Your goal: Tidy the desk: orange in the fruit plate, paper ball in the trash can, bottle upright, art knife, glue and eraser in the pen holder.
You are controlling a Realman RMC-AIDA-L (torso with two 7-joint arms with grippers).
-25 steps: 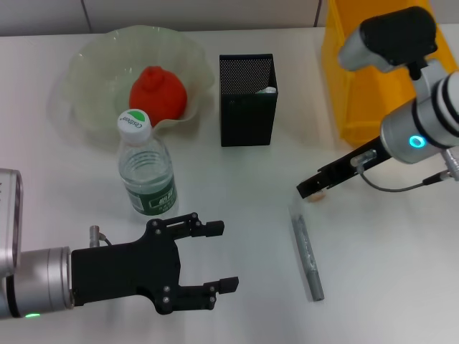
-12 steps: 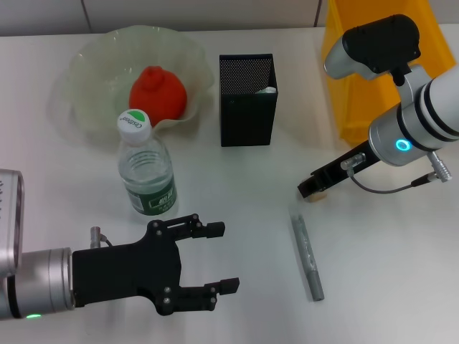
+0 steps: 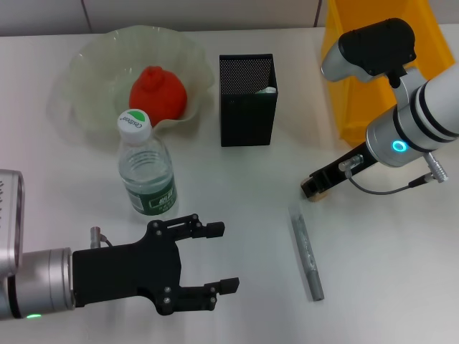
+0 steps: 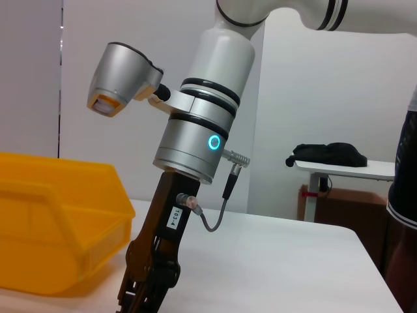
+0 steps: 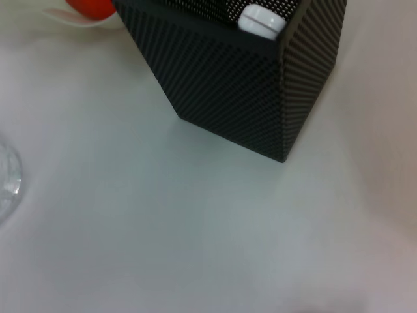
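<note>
My right gripper (image 3: 313, 189) hangs low over the desk (image 3: 237, 186), right of centre, closing on the small beige eraser (image 3: 318, 196). It also shows in the left wrist view (image 4: 144, 285). The grey art knife lies on the desk just in front of it. The black mesh pen holder (image 3: 247, 102) (image 5: 241, 85) stands behind, with the glue's white cap (image 3: 269, 90) (image 5: 260, 21) sticking out. The orange (image 3: 158, 92) lies in the fruit plate (image 3: 86, 72). The bottle (image 3: 146, 173) stands upright. My left gripper (image 3: 219, 256) is open and empty at the front left. The paper ball is out of view.
The yellow trash can (image 3: 351, 79) (image 4: 52, 222) stands at the back right, close behind my right arm. The bottle stands between my left gripper and the fruit plate. Bare desk lies between the pen holder and the art knife.
My right gripper has shifted slightly to the right and back, and the right arm's upper part has swung left. The left arm has not moved.
</note>
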